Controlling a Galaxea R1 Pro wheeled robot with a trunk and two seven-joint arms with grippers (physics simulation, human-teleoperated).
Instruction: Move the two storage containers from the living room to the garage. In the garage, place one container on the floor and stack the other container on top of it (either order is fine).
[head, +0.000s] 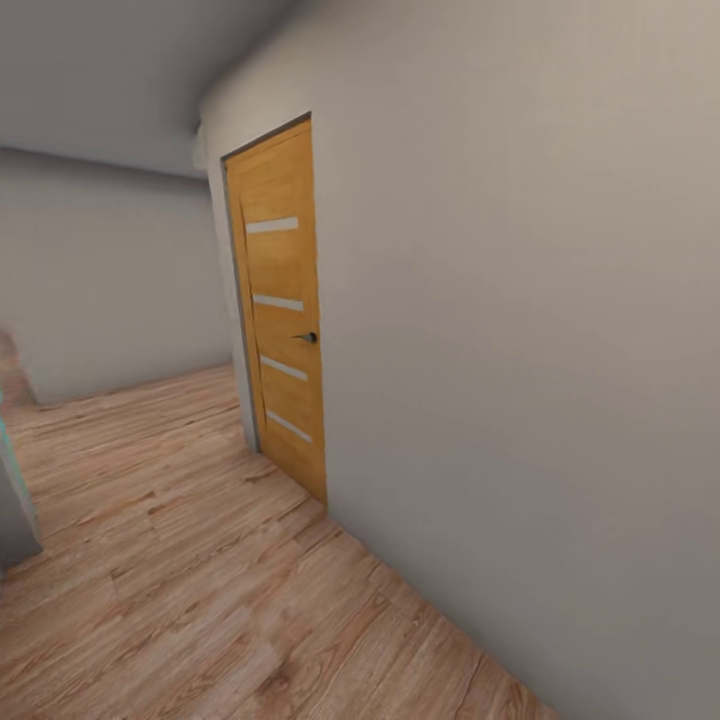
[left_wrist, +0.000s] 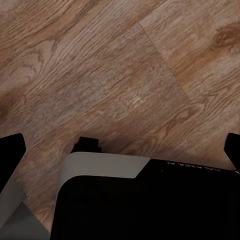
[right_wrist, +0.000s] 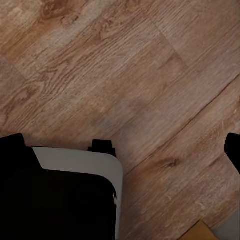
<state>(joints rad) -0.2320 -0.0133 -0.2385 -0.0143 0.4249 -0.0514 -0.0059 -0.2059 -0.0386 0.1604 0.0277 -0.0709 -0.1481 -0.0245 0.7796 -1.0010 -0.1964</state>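
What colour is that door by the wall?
Orange wood with four pale horizontal strips; the door shows best in the head view.

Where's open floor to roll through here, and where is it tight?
Open: wood plank floor between the pale wall on the right and the grey object at the left edge. Tight: alongside the closed orange door and wall.

Open wood plank floor ahead, closed orange door, grey wall close at right
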